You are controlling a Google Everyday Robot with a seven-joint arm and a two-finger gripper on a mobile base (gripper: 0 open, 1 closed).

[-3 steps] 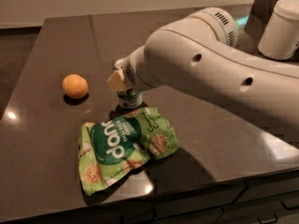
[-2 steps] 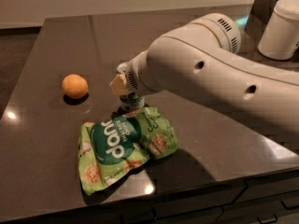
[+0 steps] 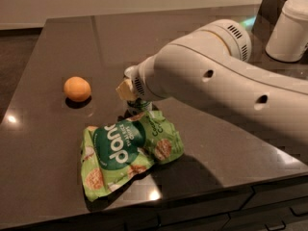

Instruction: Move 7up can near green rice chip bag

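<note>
The green rice chip bag [image 3: 129, 150] lies flat on the dark table [image 3: 57, 42], label up, near the front edge. The 7up can [image 3: 143, 104] stands just behind the bag's upper edge. Only a small green and silver part of it shows under my wrist. My gripper [image 3: 136, 96] comes in from the right and sits right over the can, hiding most of it. My white arm [image 3: 216, 76] crosses the right half of the view.
An orange [image 3: 77, 89] sits on the table to the left of the gripper. A white cylindrical container [image 3: 289, 29] and a dark box [image 3: 269, 6] stand at the back right. The table's front edge runs below the bag.
My wrist has shifted a little to the right with the can beneath it. The bag and the orange have not moved.
</note>
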